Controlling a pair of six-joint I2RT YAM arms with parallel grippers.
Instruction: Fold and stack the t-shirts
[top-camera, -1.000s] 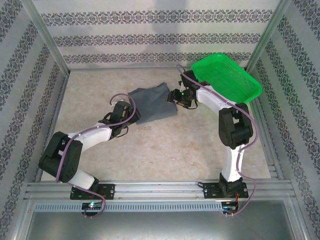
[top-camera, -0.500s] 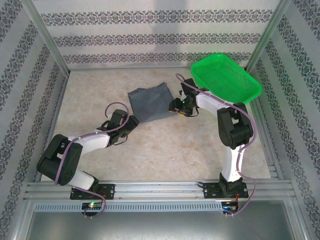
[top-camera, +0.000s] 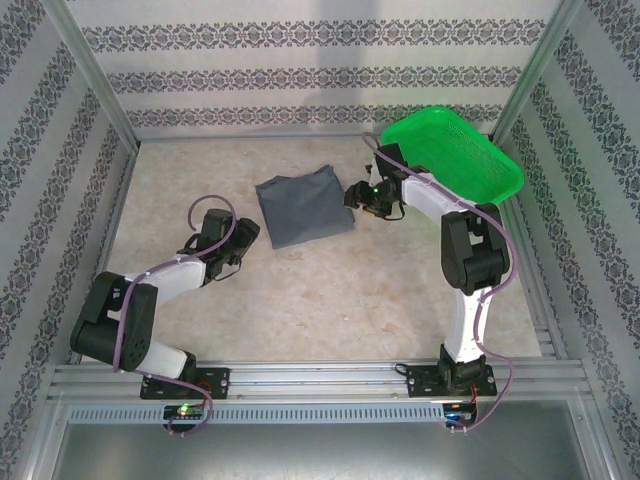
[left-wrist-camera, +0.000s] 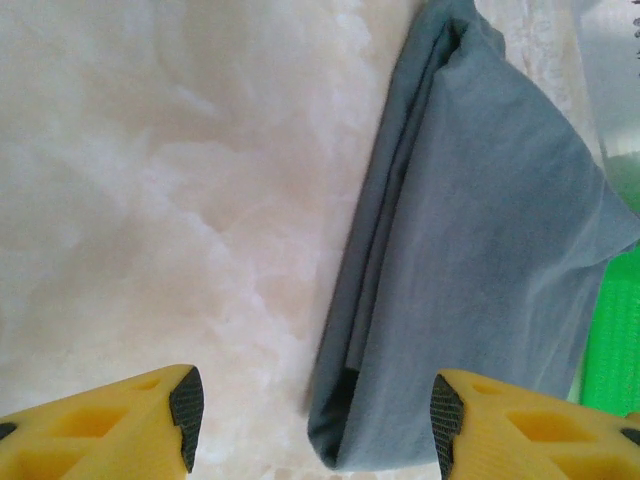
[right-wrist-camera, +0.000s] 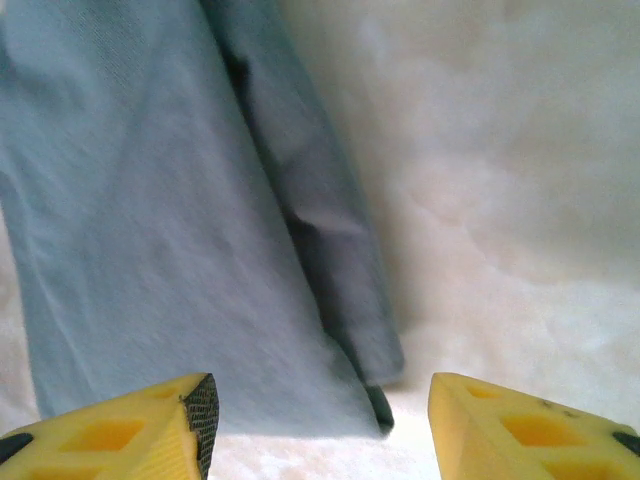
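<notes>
In the frame's upper middle, flanking the folded t-shirt (top-camera: 305, 208), our left pincer (left-wrist-camera: 312, 405) and right pincer (right-wrist-camera: 320, 402) gape empty; we should grip opposite edges evenly, layers together.

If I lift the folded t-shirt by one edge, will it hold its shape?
Probably not: the t-shirt is soft cloth with loose, creased layers along its edge, so it would likely sag and unfold. Pushed, it seems apt to bunch rather than slide on the table. It lies thin and flat, so probably light.
</notes>
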